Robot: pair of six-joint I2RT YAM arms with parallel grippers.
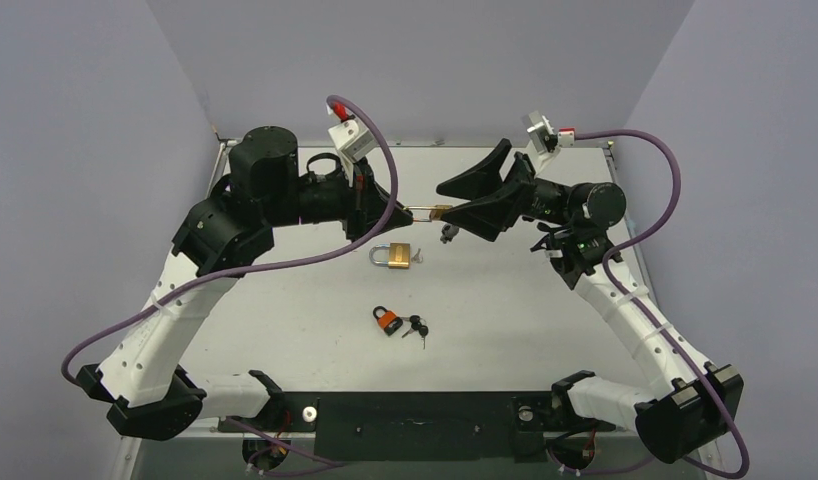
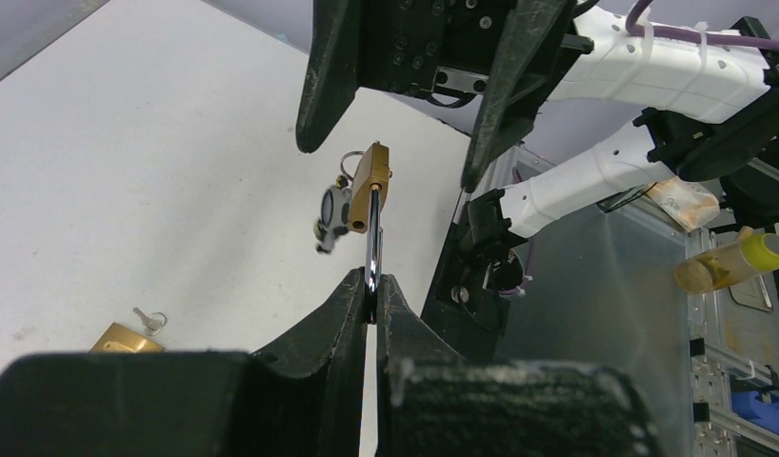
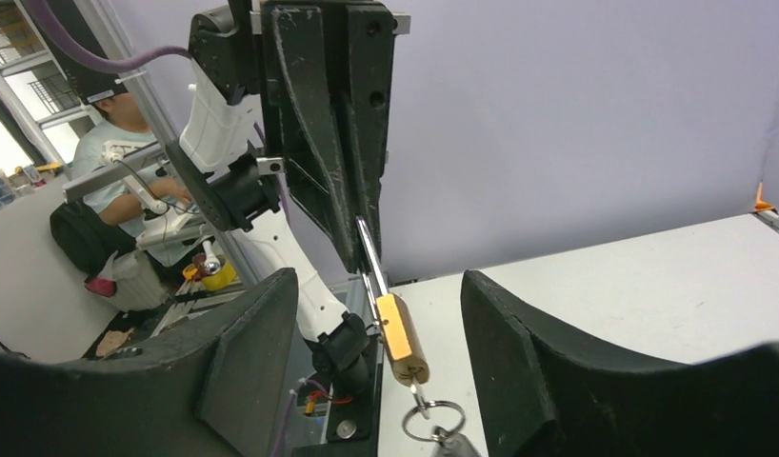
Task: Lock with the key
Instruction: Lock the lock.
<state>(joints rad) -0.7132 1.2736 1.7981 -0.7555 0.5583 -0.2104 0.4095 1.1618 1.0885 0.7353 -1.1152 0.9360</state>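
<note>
Two arms reach over a white bench (image 1: 545, 300), and the work is done up in the air above it. The left gripper (image 2: 371, 286) is shut tight on the silver loop (image 2: 373, 249) of a brass padlock (image 2: 371, 186), so the padlock is held out toward the other arm. The right gripper (image 3: 378, 286) is spread wide, with the padlock in the gap but not touched. A small key (image 3: 417, 392) seems to be stuck in the bottom of the padlock, and a ring (image 3: 431, 419) hangs from it.

The body of the padlock is likely to be pinched next by the right gripper. This is best done slowly: the body should be gripped, not the loose ring, and the loop must be held firm so the padlock is not spun round. The loop is not pushed fully in.
</note>
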